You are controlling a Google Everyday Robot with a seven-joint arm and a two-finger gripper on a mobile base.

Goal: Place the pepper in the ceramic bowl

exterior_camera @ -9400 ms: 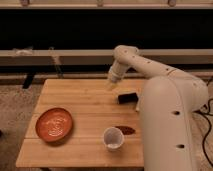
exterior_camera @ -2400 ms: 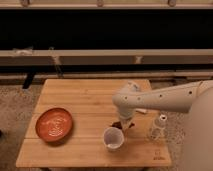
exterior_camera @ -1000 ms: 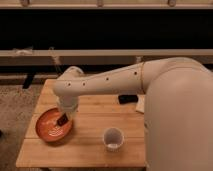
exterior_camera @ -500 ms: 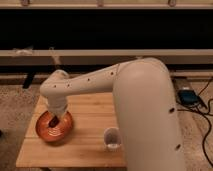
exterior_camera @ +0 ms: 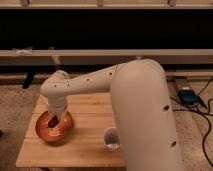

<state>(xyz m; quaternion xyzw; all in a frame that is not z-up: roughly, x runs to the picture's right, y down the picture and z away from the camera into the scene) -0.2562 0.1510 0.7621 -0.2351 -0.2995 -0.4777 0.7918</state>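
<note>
The ceramic bowl is a wide orange-red dish on the left part of the wooden table. My gripper hangs from the white arm and reaches down into the bowl. A small dark red pepper shows at the gripper's tip, inside the bowl. The arm covers much of the table's right side.
A small white cup stands near the table's front edge, right of the bowl. Cables and a dark box lie on the floor at the right. A long bench runs behind the table.
The arm has swung from the table's right side to the left, carrying the pepper over and down into the bowl. The view of the table has stayed the same.
</note>
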